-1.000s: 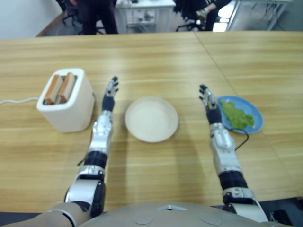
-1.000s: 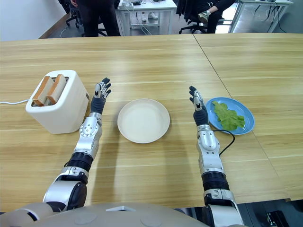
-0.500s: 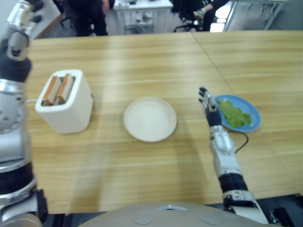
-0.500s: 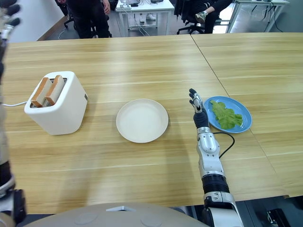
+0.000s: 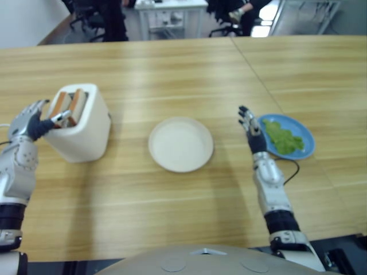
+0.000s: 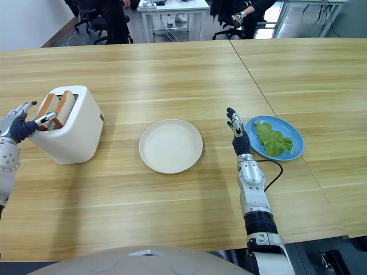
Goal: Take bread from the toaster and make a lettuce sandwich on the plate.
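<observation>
My left hand (image 6: 16, 127) sits at table's (image 6: 189, 74) left edge, forearm coming up from near-left corner, wrist turned inward. Fingers spread, uncurled, tips pointing right; I see nothing held. My right hand (image 6: 235, 129) is right of table centre, fingers straight and close together, pointing to far edge, palm facing left, empty. Right forearm runs straight back to near edge.

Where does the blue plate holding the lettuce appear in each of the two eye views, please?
Left eye view: the blue plate lies right of centre, at mid-height.
Right eye view: the blue plate lies right of centre at mid-height, slightly further left.
Shared landmark: the right hand stands just left of its rim in both.
</observation>
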Available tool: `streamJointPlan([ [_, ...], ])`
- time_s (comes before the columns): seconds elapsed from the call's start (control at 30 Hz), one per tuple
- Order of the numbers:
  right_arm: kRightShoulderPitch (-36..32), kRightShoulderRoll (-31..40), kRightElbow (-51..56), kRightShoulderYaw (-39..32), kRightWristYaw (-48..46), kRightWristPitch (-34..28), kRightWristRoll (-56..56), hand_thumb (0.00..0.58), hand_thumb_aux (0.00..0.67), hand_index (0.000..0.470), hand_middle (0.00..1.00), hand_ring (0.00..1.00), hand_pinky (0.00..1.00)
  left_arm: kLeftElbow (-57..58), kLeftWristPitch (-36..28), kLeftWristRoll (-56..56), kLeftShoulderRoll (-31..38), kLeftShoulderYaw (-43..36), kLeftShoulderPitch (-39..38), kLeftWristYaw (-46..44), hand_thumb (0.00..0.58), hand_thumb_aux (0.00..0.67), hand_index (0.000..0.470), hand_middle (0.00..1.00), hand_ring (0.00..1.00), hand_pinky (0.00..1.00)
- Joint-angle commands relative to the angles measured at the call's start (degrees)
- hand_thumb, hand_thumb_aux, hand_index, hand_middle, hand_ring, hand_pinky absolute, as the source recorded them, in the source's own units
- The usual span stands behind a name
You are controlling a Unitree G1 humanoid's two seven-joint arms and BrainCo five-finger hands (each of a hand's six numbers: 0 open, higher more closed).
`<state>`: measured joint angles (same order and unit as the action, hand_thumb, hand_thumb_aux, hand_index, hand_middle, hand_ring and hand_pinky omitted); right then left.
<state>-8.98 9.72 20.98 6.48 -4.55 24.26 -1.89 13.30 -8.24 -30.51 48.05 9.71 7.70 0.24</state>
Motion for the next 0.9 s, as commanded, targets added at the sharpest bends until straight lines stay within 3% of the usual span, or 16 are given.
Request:
streamJointPlan([
  [0.03,0.81,0.41,-1.36,0.01,-0.24,-0.86,0.29,0.000,0.000,0.000,0.00,0.00,0.00,3.63,-1.30,-2.45,0.82,-2.17,0.79,1.06,0.000,0.000,0.000,0.00,0.00,0.00],
  [0.9,2.24,0.52,-3.54,-0.38,-0.88,-2.46,0.26,0.000,0.000,0.000,0.00,0.00,0.00,1.09,-8.23,-4.77,3.14,-0.68,-1.89,3.92,0.000,0.000,0.000,0.00,0.00,0.00],
])
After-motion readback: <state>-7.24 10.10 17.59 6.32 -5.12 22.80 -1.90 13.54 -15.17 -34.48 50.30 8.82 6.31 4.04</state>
